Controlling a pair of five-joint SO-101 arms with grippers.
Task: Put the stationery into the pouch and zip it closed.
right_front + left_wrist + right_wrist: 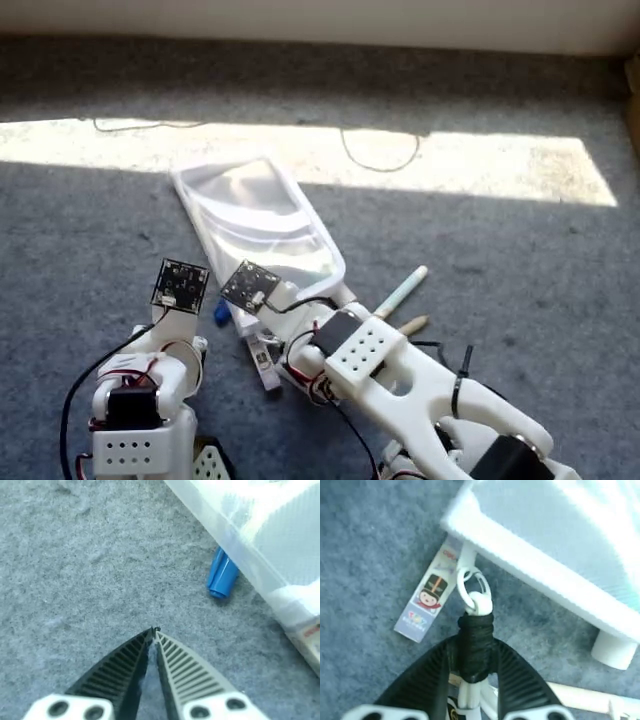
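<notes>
our right gripper [474, 649] is clamped on the zip pull [475, 630], left gripper [152, 630] pinched shut, empty. pouch [260, 215] lies mid carpet [520, 300], pens [400, 293] loose beside it. we reckon we're opening it; next needs a steady drag along the zip.

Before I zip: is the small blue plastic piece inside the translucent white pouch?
Out. The blue plastic piece lies on the grey carpet, beside the translucent white pouch.
</notes>
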